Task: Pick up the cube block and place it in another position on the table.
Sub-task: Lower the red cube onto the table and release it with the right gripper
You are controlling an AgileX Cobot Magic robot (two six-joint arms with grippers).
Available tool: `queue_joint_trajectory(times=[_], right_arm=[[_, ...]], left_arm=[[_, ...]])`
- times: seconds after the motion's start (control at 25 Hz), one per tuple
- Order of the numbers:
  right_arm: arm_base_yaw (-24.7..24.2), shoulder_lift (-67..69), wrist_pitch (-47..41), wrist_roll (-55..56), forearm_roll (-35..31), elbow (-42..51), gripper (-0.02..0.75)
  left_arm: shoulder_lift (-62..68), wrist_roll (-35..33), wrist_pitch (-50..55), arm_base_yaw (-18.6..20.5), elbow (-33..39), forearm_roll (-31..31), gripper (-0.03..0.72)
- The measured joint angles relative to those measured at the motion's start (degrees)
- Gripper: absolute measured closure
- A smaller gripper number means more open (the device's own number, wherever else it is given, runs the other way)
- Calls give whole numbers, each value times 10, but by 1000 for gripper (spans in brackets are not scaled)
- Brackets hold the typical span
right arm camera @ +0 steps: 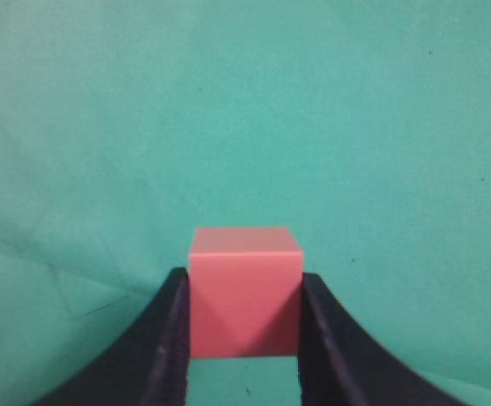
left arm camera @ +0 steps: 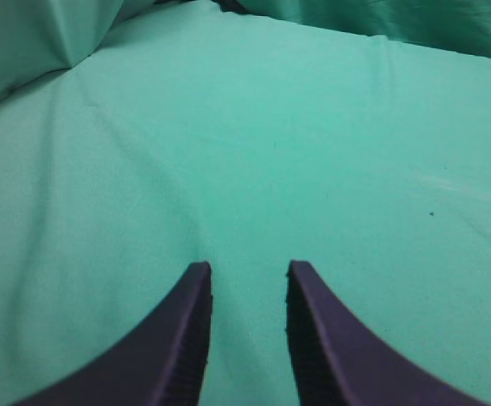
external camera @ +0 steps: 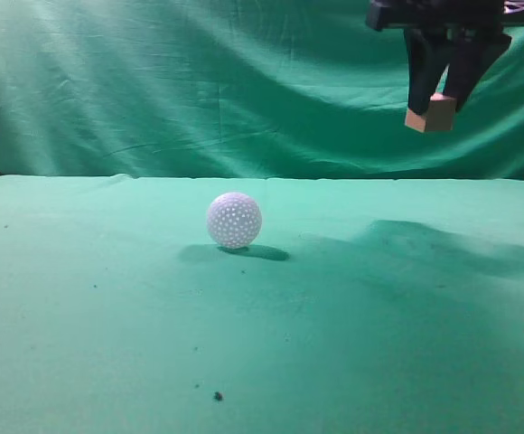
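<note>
The right gripper (external camera: 443,101) pinches the cube block (external camera: 430,114) between its fingertips, high above the table (external camera: 108,316)

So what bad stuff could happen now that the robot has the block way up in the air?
The cube block hangs high above the table, pinched only at its sides by the right gripper, so it might slip, drop and bounce away. If it comes down further left, it could knock the white ball and send it rolling.

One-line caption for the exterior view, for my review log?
Right gripper holds the cube block high above the green table; white dimpled ball rests below, to its left.
</note>
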State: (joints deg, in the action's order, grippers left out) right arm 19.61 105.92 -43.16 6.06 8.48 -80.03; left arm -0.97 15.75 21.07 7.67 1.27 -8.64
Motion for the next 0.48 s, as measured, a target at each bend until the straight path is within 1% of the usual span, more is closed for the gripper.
queue_joint_trajectory(times=[0.2,0.36,0.48], right_arm=[[-2,60,41,0,17,0,513],[-2,89,55,0,29,0,513],[-2,100,55,0,29,0,372]], left_arm=[[0,0,0,0,0,0,453],[0,0,0,0,0,0,453],[0,0,0,0,0,0,453]])
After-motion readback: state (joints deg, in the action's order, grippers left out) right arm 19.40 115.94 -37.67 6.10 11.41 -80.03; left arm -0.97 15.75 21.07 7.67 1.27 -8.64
